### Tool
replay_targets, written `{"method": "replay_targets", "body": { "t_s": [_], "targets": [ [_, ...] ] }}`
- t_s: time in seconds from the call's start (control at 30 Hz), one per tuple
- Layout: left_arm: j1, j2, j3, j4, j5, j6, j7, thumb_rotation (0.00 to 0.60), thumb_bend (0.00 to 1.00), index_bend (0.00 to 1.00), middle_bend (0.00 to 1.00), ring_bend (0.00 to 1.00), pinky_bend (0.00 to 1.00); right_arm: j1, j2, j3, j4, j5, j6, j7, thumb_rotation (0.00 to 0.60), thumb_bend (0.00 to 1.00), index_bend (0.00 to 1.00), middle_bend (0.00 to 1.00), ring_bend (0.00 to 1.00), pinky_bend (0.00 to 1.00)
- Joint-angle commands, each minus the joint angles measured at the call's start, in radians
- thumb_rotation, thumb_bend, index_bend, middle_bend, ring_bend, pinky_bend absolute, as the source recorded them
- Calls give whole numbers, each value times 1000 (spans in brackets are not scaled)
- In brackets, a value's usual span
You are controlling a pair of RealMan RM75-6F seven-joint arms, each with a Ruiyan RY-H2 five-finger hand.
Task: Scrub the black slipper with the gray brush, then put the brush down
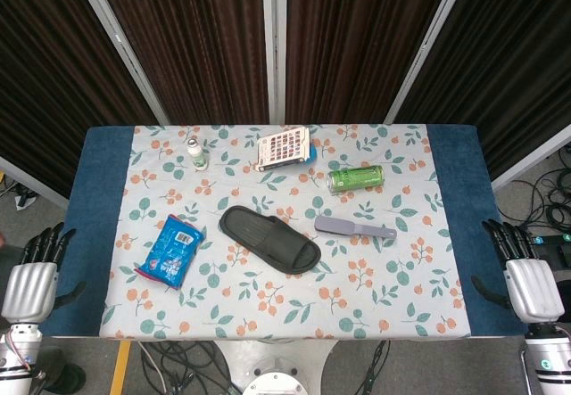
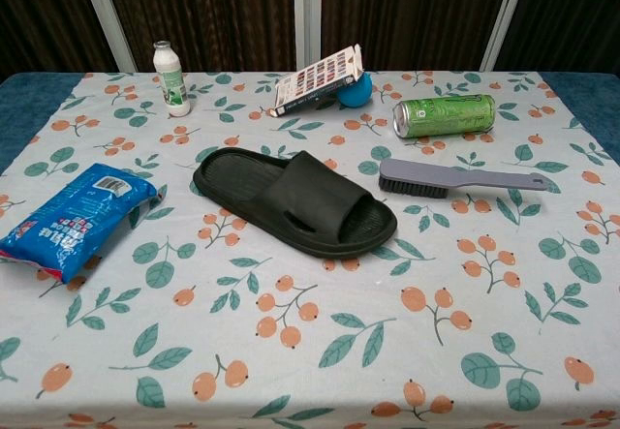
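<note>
Black slipper near the middle of the floral tablecloth, sole down, long axis on a diagonal: heel end toward the far left, toe end toward the near right. In the chest view the same slant, strap over the nearer right half.

Gray brush just to the right of the slipper, apart from it, lying flat. Long axis nearly left to right, slightly slanted; bristle head at the left end, closest to the slipper, thin handle pointing right. Bristles facing down in the chest view.

Green can on its side just beyond the brush. Further back, a checkered booklet propped on a blue ball, and a small white bottle upright at far left. Blue snack packet left of the slipper.

Left hand at the table's left edge, right hand at the right edge, both holding nothing, fingers extended and slightly apart, well away from brush and slipper.
</note>
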Motion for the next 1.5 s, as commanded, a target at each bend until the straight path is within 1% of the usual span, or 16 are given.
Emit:
{"method": "replay_targets", "body": {
  "t_s": [0.03,0.17,0.23,0.3,0.37,0.43,0.57,0.7,0.8,0.93,1.1,1.17,1.3,1.5],
  "targets": [
    [-1,0,-2,1,0,2,2,600,254,149,130,45,118,-1,-2,0,-4,-5,5,-4,600,176,0,64,0,0],
    [0,-3,-2,3,-1,2,-2,600,253,149,130,45,118,2,-3,0,-5,-7,2,-11,600,176,0,69,0,0],
    [0,-5,0,4,0,1,-6,600,254,149,130,45,118,10,-9,8,-10,5,-9,-32,600,175,0,94,0,0],
    [2,-9,3,8,2,0,-13,600,253,149,130,45,118,33,-21,28,-18,28,-36,-76,600,157,0,138,28,7],
    [1,-13,3,13,3,-1,-20,600,253,149,130,45,118,65,-36,48,-24,53,-79,-115,600,118,0,178,78,49],
    [-1,-17,2,18,5,-2,-26,600,254,149,130,45,118,115,-56,71,-31,86,-150,-150,600,69,0,201,107,97],
    [-2,-20,2,27,2,-8,-35,600,253,149,130,45,118,221,-109,104,-21,162,-315,-202,600,34,11,207,108,102],
    [-2,-26,4,39,-3,-17,-52,600,254,149,130,46,118,332,-189,122,36,276,-500,-282,600,28,67,223,108,109],
    [-1,-31,8,55,-8,-26,-67,600,254,149,130,45,118,395,-248,134,96,361,-594,-325,600,28,94,239,108,113],
    [2,-35,10,71,-8,-28,-83,600,253,149,130,45,118,449,-310,141,165,428,-653,-356,600,32,139,266,119,115],
    [4,-39,14,80,-6,-29,-92,600,253,149,130,45,118,507,-349,135,226,480,-719,-389,600,37,225,307,149,135],
    [5,-41,14,83,-6,-28,-94,600,253,149,130,45,118,523,-363,134,240,498,-730,-398,600,40,271,334,179,158],
    [8,-45,15,88,-10,-29,-100,600,253,149,130,45,118,551,-381,126,255,539,-756,-417,600,45,323,373,211,191],
    [10,-45,15,92,-13,-29,-104,600,253,149,130,45,118,579,-386,113,266,601,-781,-436,600,48,342,405,235,217]
  ]
}}
